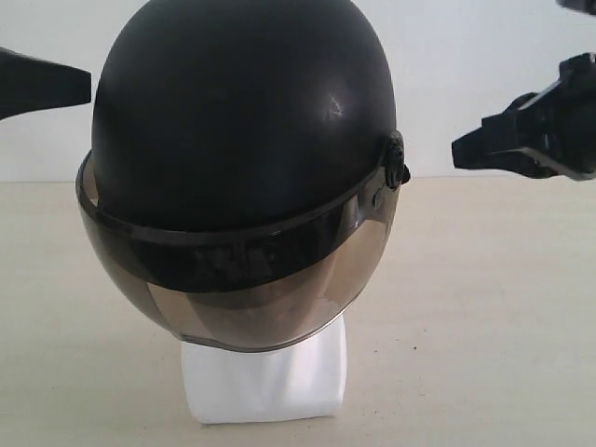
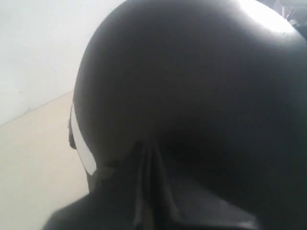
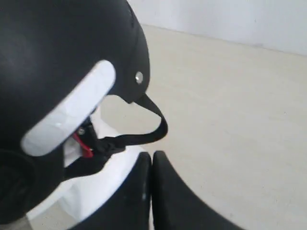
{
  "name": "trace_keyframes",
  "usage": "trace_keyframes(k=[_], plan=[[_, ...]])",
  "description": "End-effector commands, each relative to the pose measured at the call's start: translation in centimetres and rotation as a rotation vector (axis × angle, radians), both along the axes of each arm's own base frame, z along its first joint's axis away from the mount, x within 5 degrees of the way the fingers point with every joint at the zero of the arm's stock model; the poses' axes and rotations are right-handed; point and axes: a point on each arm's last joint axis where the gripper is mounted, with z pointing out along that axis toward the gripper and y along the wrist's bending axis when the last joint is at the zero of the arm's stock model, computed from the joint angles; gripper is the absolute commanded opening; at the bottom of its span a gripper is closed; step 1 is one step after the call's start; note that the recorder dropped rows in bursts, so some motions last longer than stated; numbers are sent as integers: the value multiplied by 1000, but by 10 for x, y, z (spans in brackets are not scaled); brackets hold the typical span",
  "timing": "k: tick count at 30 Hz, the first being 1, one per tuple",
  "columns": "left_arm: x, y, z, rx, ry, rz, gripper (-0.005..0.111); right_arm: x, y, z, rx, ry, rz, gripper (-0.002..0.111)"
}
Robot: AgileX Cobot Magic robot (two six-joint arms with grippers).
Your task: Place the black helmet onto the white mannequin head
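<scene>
Left pincer: closed on nothing, fingers pressed flat together, tip just beside the shell at ten o'clock of the black helmet; touching or not, cannot tell. Right pincer: likewise closed and empty, at three o'clock of the helmet, clearly apart from the pivot knob. Helmet seated upright over the white mannequin head, smoky visor down across the face and turned toward the exterior camera. Front-to-back axis therefore toward six o'clock, pincers flanking it crosswise. Only the blocky neck base showing, at six o'clock under the visor rim. Chin strap hanging in a slack loop near the right pincer. Beige table underneath, white wall behind. Judged essentially done: left arm nearer, helmet lying toward three o'clock from it; any parting move best straight outward, away from the shell, to avoid nudging it askew
</scene>
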Motion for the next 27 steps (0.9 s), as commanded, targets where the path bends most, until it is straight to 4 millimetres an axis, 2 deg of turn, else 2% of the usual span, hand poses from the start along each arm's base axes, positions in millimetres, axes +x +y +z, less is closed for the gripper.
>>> trace_keyframes(k=[1,2,3,4,5,6,7,8,10,15,17,22,23,27], plan=[[-29,-4,28,-3,-100,19,4,25,-11,-27,4,96,-62,0],[-35,-5,33,-7,-111,22,4,28,-16,-31,16,117,-75,0],[-45,-6,41,-10,-135,23,4,34,-36,-38,43,156,-112,0],[-56,-8,48,-10,-165,24,4,40,-50,-38,183,182,-144,0],[-63,-9,53,-10,-185,27,4,42,-61,-37,266,161,-106,0],[-70,-9,59,-14,-206,56,4,39,-66,-30,444,122,52,0],[-73,-7,63,-28,-203,103,4,45,-72,-34,494,99,50,0],[-75,-5,64,-51,-192,181,4,49,-75,-43,513,153,30,0],[-77,-2,62,-61,-189,234,4,50,-69,-53,480,219,59,0],[-73,-5,54,-56,-168,221,4,48,-40,-52,476,239,152,3],[-72,-9,52,-58,-157,197,4,48,-31,-53,464,244,169,13],[-72,-15,51,-49,-165,156,4,50,-15,-57,441,275,149,52],[-71,-16,50,-49,-163,150,4,50,-13,-57,448,292,144,56],[-70,-20,49,-47,-159,132,4,50,-9,-57,460,323,129,57]])
